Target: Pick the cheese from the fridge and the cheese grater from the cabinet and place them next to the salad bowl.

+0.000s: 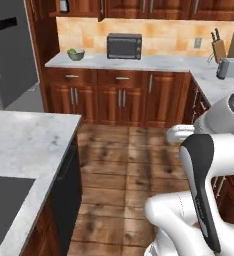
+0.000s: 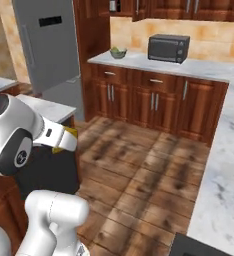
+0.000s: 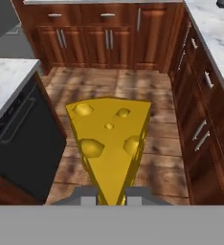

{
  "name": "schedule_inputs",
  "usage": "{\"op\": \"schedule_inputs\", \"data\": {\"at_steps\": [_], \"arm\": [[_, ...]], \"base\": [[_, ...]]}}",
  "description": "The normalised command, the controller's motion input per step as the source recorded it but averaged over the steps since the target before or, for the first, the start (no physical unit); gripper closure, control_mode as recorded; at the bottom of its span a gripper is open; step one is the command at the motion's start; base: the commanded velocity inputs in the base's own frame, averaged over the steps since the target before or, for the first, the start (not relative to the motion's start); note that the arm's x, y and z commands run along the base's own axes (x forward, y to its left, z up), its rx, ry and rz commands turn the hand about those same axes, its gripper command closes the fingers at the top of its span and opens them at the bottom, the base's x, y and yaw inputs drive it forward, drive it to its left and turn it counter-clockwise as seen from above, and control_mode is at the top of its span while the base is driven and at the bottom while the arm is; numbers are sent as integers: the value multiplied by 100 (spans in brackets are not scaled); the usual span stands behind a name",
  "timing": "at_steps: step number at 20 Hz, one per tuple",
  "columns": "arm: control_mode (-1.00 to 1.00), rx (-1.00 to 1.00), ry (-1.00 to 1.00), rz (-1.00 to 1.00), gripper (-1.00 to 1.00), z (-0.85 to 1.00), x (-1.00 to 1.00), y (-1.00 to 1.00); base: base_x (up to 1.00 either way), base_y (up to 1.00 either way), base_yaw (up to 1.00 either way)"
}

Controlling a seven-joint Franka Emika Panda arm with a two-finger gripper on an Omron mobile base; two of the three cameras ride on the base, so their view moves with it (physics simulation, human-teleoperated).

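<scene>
A: Gripper [image 3: 110, 195] clamped on the yellow holed cheese wedge [image 3: 111, 143], centre of the hand view, above wooden floor. Carry it level toward the grey salad bowl with green leaves [image 1: 75, 54], upper left on the marble counter.

B: Both base views show the tall grey fridge [image 2: 46, 42], upper left; bowl [image 2: 118, 52] beside it.
</scene>
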Motion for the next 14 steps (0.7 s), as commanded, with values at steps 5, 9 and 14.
{"op": "schedule_inputs", "data": {"at_steps": [5,9,14], "arm": [[100,0,0,0,100,0,0,0],[100,0,0,0,100,0,0,0],[100,0,0,0,100,0,0,0]], "base": [[100,28,-40],[100,41,-33],[100,54,-15]]}}
